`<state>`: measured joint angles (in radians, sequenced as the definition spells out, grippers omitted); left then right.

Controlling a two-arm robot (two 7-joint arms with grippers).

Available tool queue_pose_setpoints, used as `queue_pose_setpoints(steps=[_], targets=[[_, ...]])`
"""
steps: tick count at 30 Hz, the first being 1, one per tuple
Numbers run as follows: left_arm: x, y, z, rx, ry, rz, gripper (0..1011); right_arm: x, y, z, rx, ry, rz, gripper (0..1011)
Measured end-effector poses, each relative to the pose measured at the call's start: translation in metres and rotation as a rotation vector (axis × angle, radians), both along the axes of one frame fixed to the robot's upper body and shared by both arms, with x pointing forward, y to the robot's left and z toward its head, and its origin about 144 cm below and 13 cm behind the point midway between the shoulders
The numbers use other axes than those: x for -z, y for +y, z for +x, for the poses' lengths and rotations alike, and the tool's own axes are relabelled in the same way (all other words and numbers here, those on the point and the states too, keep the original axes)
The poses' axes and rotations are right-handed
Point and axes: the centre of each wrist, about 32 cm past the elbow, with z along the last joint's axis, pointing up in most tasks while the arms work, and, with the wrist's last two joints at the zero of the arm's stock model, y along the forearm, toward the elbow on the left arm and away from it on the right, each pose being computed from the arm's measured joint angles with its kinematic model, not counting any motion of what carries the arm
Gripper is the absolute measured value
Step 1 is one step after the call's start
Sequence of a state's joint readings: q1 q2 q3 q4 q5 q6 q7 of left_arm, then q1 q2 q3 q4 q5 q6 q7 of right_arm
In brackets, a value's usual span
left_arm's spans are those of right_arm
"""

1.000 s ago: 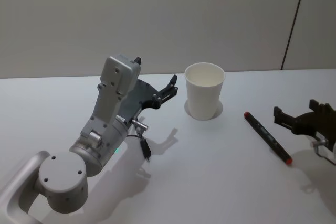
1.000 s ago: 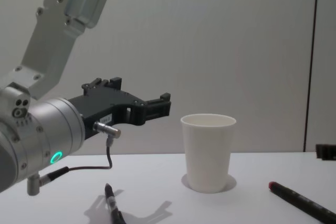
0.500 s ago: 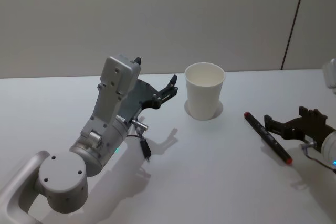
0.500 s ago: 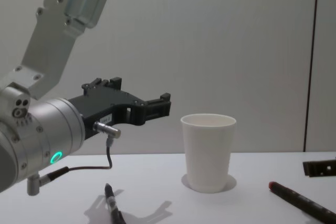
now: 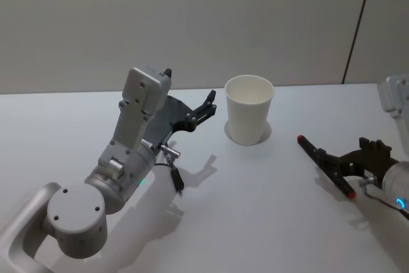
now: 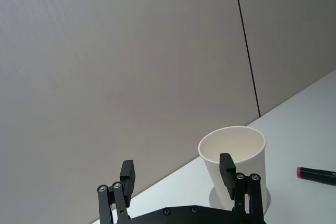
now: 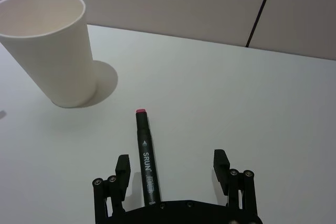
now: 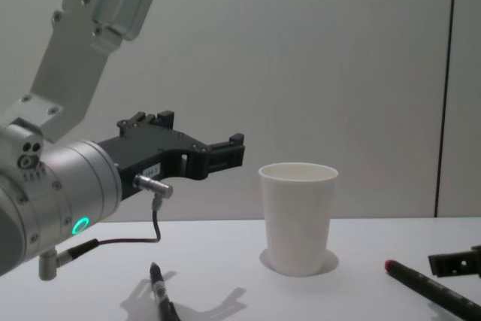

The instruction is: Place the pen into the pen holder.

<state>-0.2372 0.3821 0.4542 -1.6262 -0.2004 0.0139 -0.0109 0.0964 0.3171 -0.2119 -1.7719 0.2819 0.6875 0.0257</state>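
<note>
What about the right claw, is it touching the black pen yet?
Apart. In the right wrist view the pen lies between the right gripper's open fingers, with bare table showing on both sides.

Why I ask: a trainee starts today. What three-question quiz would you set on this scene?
1. True or false: the pen already stands in the pen holder.
2. Which gripper is at the pen? A) left B) right
3. Fill in: the pen holder stands ___ on the table.

Key:
1. False; the pen lies flat on the table.
2. B; the right gripper is open at the pen, while the left gripper hangs open beside the pen holder.
3. Upright.
</note>
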Motion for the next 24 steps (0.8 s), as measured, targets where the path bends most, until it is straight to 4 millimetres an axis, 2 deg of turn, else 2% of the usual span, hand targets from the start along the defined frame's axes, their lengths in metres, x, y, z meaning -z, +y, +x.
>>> queue_pose_setpoints(steps=[24], targets=[[0.0, 0.0, 0.0, 0.0, 0.0, 0.0, 1001, 0.01, 0.021, 0.019, -0.024, 0.052, -0.044, 1000]])
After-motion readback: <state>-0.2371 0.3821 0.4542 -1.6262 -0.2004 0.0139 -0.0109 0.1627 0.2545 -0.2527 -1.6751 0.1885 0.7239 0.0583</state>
